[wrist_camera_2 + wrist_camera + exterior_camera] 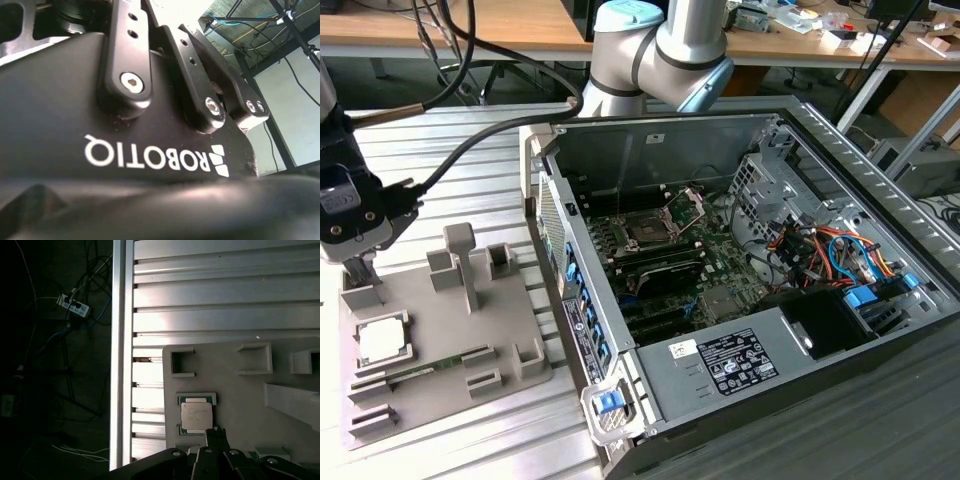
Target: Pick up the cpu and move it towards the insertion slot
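Cpu [382, 340] is lying flat in a square nest on the gray holder [470, 375], so it is not sliding about. I am hanging my pincer [360, 268] well above it. My pincer is pressed together. The insertion slot [647, 232] is sitting well apart, inside the open computer case [840, 150] on the table [450, 150].

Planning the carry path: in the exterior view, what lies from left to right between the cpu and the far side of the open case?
cpu → grey holder's upright post → case wall with blue tabs → insertion slot → orange and blue cables
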